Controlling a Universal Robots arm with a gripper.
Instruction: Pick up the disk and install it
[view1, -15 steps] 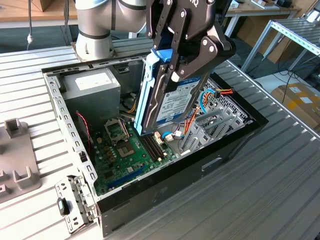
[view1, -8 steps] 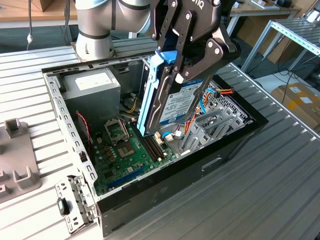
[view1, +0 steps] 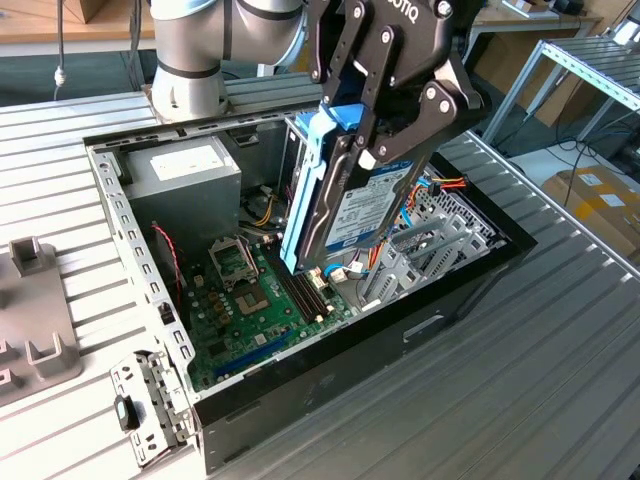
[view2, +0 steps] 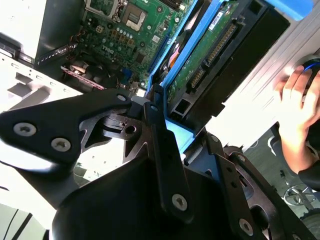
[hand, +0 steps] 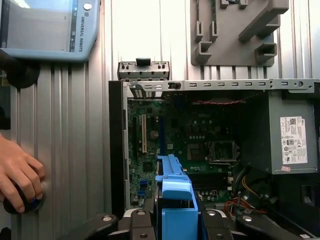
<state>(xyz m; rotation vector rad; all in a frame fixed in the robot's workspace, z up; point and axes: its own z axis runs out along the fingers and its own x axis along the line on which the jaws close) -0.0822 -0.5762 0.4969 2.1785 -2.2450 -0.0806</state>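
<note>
My gripper is shut on the disk, a dark hard drive in a bright blue carrier. I hold it steeply tilted above the open computer case, its lower end over the motherboard beside the metal drive cage. In the second wrist view the disk shows its green circuit side and connector, clamped between my black fingers. The blue carrier rises between the gripper jaws in the first wrist view.
A grey power supply fills the case's far corner, with coloured cables near it. A grey plastic fixture and a loose metal bracket lie on the slatted table. A person's hand rests beside the case, near a pendant.
</note>
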